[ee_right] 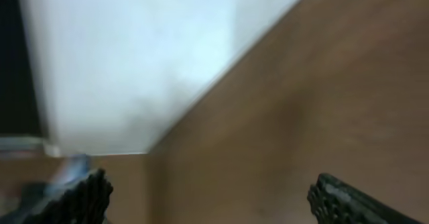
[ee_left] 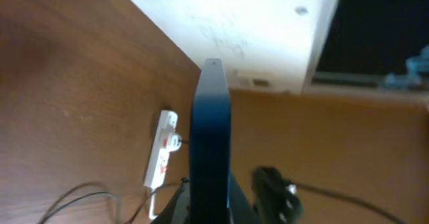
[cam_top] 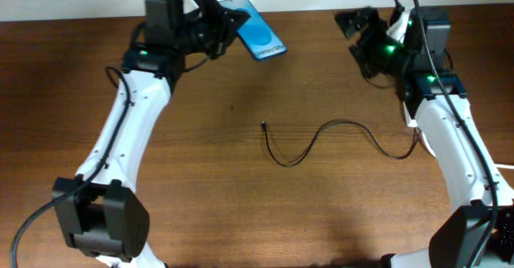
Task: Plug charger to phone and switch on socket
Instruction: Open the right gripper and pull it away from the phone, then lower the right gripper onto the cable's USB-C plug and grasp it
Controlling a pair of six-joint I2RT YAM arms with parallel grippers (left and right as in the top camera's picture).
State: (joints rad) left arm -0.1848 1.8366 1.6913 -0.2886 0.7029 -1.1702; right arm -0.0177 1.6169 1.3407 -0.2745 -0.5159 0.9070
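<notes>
Left gripper, overhead [cam_top: 227,25]: closed on one end of the phone [cam_top: 261,34]; the blue screen faces up, near the far edge of the table [cam_top: 241,212], left of centre
Right gripper, overhead [cam_top: 359,23]: jaws spread, nothing between them; it sits at the far right of the table, well apart from the phone
Charger, overhead [cam_top: 321,131]: thin black cable lying in loose curves across mid-table; its plug tip [cam_top: 263,125] lies free on the wood, well apart from the phone; the other end runs under the right arm [cam_top: 450,140]
Socket, overhead: cannot be made out
Phone, left wrist [ee_left: 209,130]: seen edge-on, standing up the middle of the frame; its lower end is clamped between the dark fingers [ee_left: 173,209]
Socket, left wrist [ee_left: 161,153]: white strip with red marks, flat on the table beyond and left of the phone
Charger, left wrist [ee_left: 74,198]: thin dark line at the lower left, near the socket
Right gripper, right wrist [ee_right: 211,184]: two ribbed fingers [ee_right: 87,197] wide apart, holding nothing; blurred brown table and pale wall [ee_right: 134,63] behind
</notes>
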